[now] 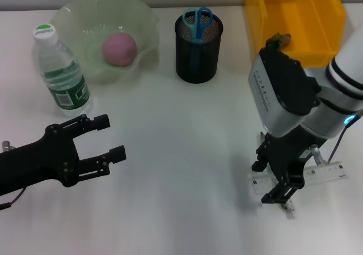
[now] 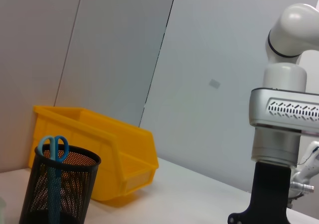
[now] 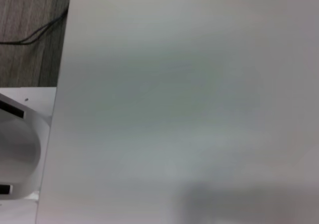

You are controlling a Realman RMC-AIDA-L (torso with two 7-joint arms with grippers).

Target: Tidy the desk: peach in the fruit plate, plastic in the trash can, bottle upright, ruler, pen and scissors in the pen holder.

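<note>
The left gripper is being held low over the desk, level, fingers spread and empty. The right gripper is being pointed straight down onto the ruler at the desk's right; its grip cannot be judged.

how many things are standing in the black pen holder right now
1: the blue-handled scissors stand in the pen holder. Anything lower inside may be hidden by the mesh.

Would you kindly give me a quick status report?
Right end effector down on ruler. Left end effector open, idle near bottle. Path to pen holder unobstructed.
</note>
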